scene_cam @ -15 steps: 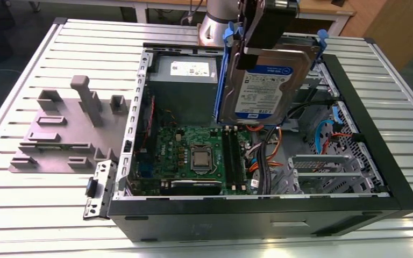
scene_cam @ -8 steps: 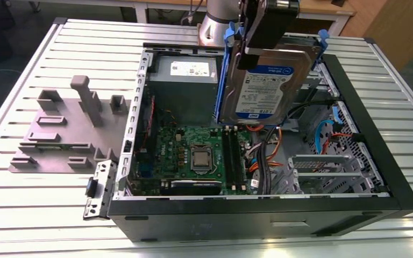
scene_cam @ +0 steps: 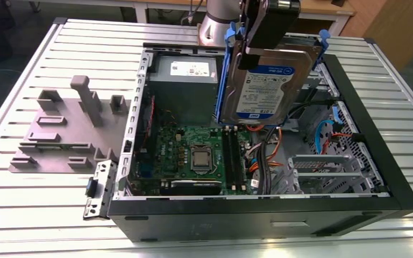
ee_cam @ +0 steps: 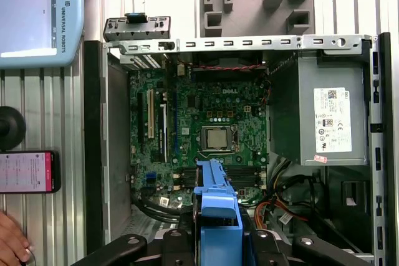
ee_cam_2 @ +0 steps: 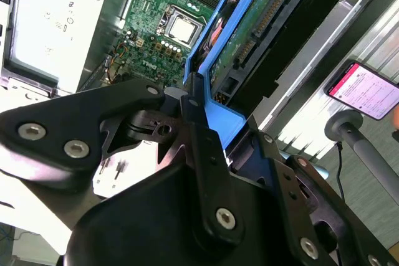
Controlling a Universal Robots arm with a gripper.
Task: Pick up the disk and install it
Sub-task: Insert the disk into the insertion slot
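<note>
Silver disk [scene_cam: 298, 56] with blue-and-white label [scene_cam: 264, 91], blue bracket [scene_cam: 228, 75]; green motherboard [scene_cam: 192, 146].

The disk [scene_cam: 268, 88], a silver hard drive with a blue-and-white label, framed by a blue plastic bracket, hangs nearly upright with its label facing the exterior view. The gripper [scene_cam: 253, 54] clamps its upper end above the open computer case [scene_cam: 228, 220]. The second wrist view shows its green circuit-board underside.

The pincer [ee_cam_2: 209, 113] is matte black, built of rounded plates fastened with silver screws [ee_cam_2: 225, 218]. The arm joint [scene_cam: 216, 24] is silver-grey metal.
</note>
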